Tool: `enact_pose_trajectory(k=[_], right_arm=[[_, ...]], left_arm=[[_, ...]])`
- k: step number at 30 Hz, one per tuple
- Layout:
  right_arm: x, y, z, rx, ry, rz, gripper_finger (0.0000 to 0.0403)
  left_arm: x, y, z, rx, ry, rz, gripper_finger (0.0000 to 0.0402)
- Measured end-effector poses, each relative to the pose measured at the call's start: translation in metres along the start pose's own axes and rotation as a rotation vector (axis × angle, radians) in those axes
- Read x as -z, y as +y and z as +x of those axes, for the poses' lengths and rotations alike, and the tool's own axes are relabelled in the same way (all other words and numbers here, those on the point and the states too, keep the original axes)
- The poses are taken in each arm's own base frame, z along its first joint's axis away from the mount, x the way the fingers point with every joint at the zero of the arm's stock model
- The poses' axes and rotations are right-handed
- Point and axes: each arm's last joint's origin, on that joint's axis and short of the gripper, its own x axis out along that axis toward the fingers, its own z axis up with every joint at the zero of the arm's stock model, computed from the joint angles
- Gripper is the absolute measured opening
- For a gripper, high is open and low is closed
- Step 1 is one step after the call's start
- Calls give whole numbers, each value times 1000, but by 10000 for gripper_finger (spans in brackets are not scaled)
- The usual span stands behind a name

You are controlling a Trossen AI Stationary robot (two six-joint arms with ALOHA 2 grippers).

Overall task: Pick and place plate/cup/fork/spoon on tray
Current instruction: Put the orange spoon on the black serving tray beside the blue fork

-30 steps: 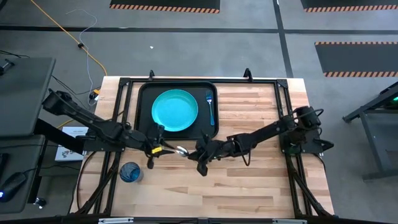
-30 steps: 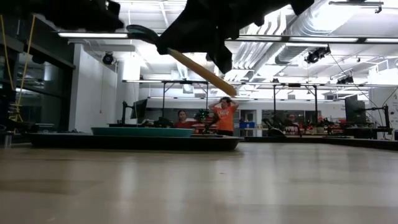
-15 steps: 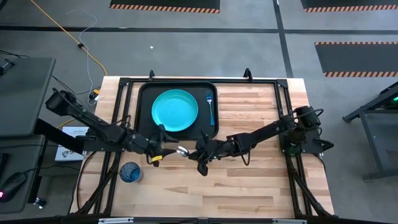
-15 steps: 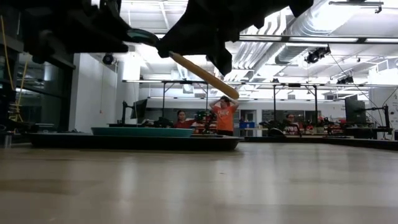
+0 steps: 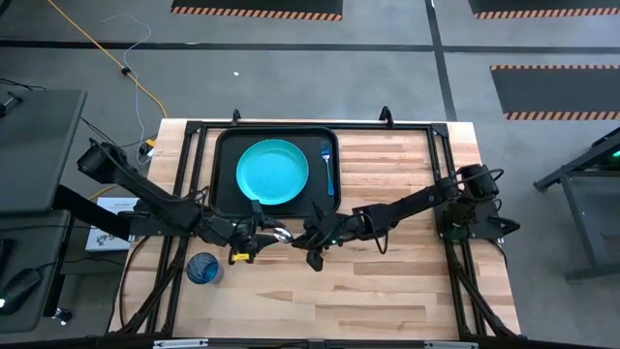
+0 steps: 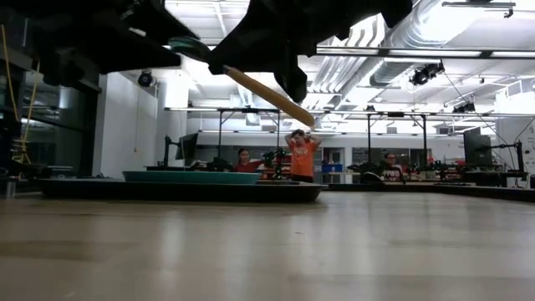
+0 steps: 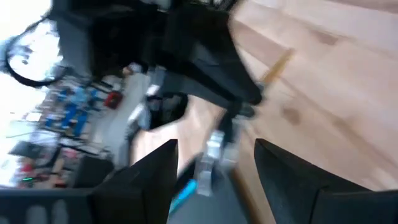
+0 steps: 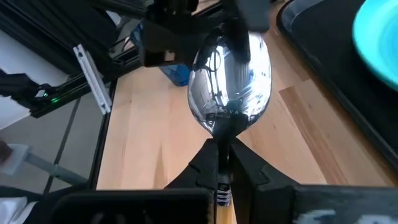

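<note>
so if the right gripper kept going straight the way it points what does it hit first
Probably the left gripper. The right gripper holds the spoon bowl-first toward it, and the two look almost touching, though depth is unclear.

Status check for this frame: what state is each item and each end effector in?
Plate: on the tray.
Fork: on the tray.
Cup: upright on the table, off the tray.
Spoon: held above the table.
Right end effector: shut on the spoon.
Left end effector: open by the spoon's bowl.

Grey floor point(image 5: 320, 87) with striped mats point(image 5: 257, 8); ceiling ducts point(image 6: 418, 42), perhaps workbenches point(image 6: 393, 180) behind.
</note>
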Motion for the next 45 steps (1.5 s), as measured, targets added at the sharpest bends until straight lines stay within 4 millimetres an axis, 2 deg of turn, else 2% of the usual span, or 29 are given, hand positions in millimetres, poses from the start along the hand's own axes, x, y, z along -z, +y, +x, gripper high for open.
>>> enact_pose_trajectory(k=[7, 11, 15, 20, 22, 28, 37, 42, 45], right_arm=[[1, 0, 0, -6, 17, -1, 3], [1, 0, 0, -5, 19, -1, 3], [1, 0, 0, -5, 19, -1, 3], [1, 0, 0, 0, 17, 2, 3], [1, 0, 0, -2, 18, 4, 3], [1, -1, 0, 13, 13, 1, 30], [-4, -1, -7, 90, -27, -43, 115], [-6, -3, -17, 187, -13, -106, 154], [-5, -2, -18, 216, -10, -144, 164]], left_arm=[[0, -5, 9, -59, 33, 90, 197], [0, -5, 9, -56, 35, 100, 173], [-1, -7, 9, -46, 28, 101, 120], [-4, -10, 6, -22, -1, 112, 26], [-5, -10, 6, -25, -6, 113, 9], [-4, -11, 6, -19, 0, 112, 4], [3, -10, -4, 51, 57, 63, 2], [4, 0, -16, 47, 69, -67, 1], [3, 11, -24, -30, 65, -255, 1]])
